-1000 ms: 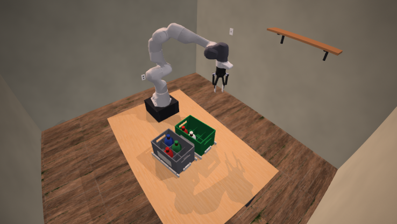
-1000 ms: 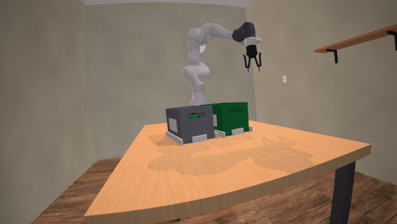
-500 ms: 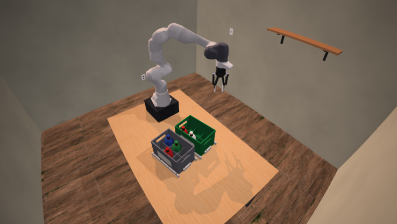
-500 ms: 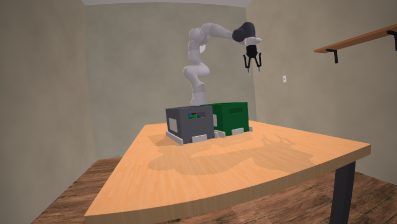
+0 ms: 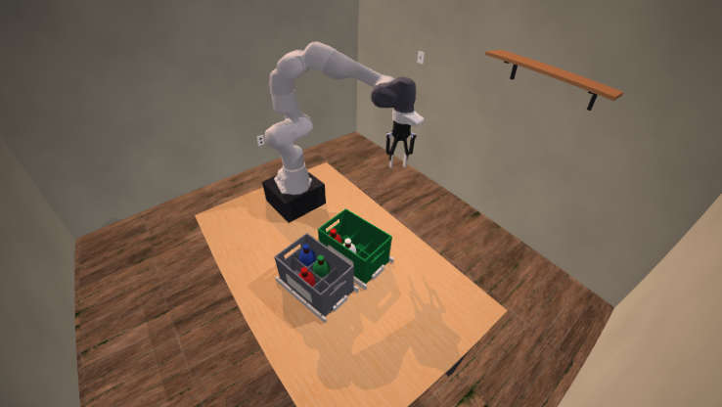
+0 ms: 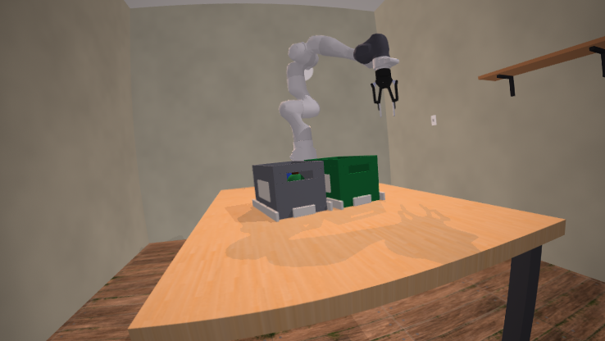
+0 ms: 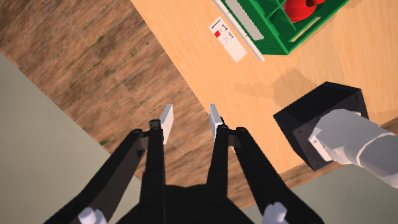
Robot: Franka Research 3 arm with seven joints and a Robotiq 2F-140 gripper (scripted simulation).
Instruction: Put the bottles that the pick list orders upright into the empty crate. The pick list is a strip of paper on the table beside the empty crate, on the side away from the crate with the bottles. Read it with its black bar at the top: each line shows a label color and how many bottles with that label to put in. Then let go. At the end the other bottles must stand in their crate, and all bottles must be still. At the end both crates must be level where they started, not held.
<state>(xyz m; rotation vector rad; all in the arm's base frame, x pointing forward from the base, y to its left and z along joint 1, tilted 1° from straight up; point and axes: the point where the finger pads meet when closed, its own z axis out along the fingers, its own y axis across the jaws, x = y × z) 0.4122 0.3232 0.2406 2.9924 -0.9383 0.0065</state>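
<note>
Three bottles in the gray crate (image 5: 338, 283), two in green (image 5: 379, 252); tool (image 5: 397, 162) (part-spread) holds nothing.

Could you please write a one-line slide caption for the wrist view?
Empty, part-open claw hovers high beyond the table edge, the pick list visible below beside the green crate.

A grey crate (image 5: 338, 289) holds bottles capped blue (image 5: 305, 248), green (image 5: 320, 259) and red (image 5: 303, 271); the green crate (image 5: 377, 251) holds a red-capped (image 5: 333, 232) and a white-capped bottle (image 5: 347, 243). The white paper strip (image 7: 227, 39) bears a black bar and a red square. The table (image 5: 404, 323) is light orange wood, the floor (image 5: 152, 313) dark brown planks.
</note>
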